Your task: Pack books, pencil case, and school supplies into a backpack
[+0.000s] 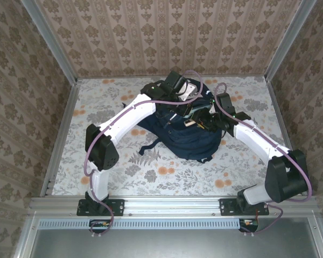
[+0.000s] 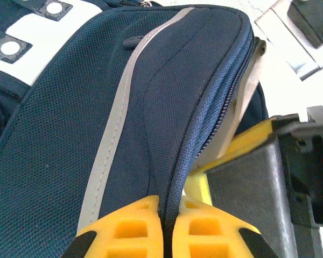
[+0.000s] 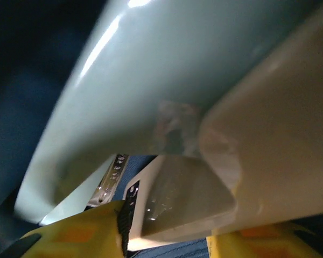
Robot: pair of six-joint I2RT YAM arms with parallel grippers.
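Left fingers (image 2: 129,231) were pinched shut on the backpack's (image 2: 70,134) zipper rim; the fabric looked limp and best held by that seam. Right fingers (image 3: 81,231) flanked the pencil case (image 3: 167,70), grip unclear; it seemed light, squashy, perhaps slippery. Backpack lay mid-worktop (image 1: 124,166).

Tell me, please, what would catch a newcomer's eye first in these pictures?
The large navy-blue fabric backpack lies at the centre of the floral-patterned table, both white arms bent over it. Seen from the left wrist, the left yellow fingers pinch its zippered edge; at the right wrist, a pale mint-green pencil case looms close.
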